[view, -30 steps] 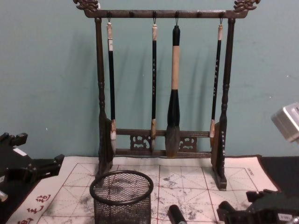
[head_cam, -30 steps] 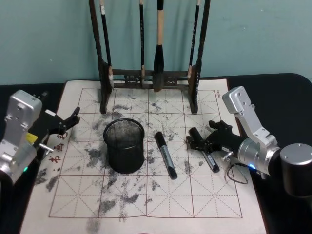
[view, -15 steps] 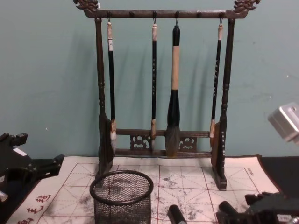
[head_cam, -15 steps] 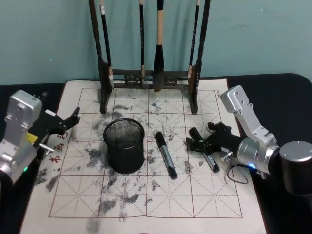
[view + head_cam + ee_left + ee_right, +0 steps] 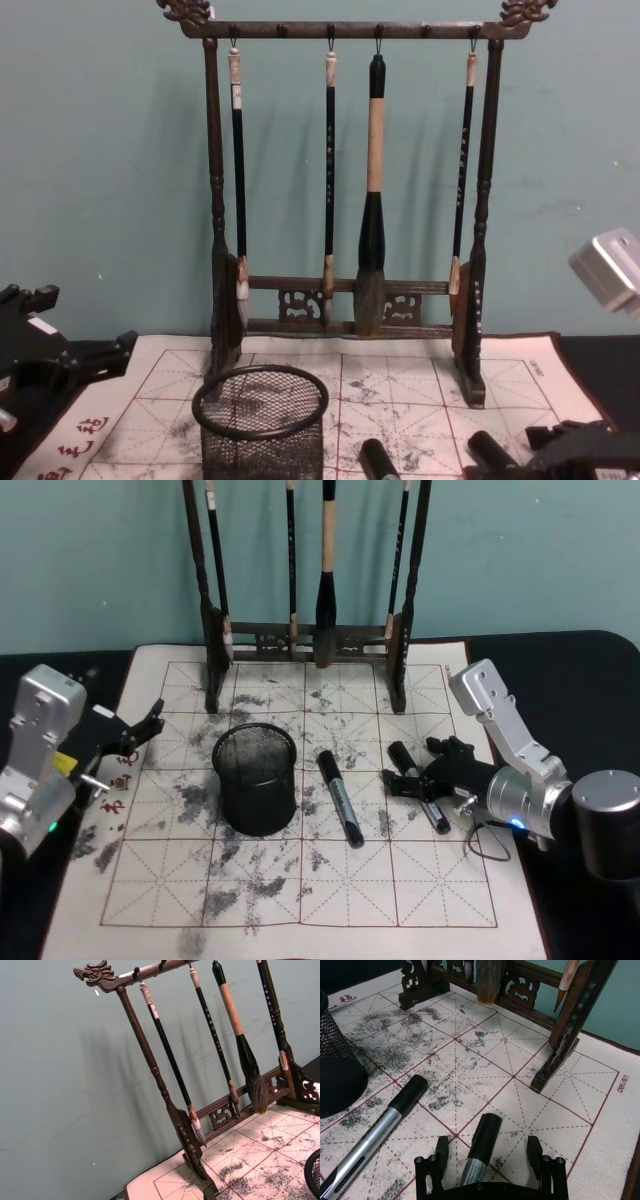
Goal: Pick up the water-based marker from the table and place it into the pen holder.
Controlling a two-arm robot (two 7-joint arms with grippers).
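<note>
Right gripper (image 5: 487,1146) is set low on the mat (image 5: 250,900), its fingers (image 5: 442,1152) spread either side of the marker (image 5: 482,1137) and clear of it. On the table (image 5: 590,670) the rack (image 5: 305,635) is seen at the back, the holder (image 5: 256,778) mid-mat, a second marker (image 5: 340,798) between holder and marker. Left gripper (image 5: 140,730) is parked at the mat's left edge

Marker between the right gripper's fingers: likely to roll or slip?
Probably stiff and light: a slim, straight marker. Round barrel lying flat on the mat, so a nudge may roll it. Open fingers of the right gripper straddle it.
</note>
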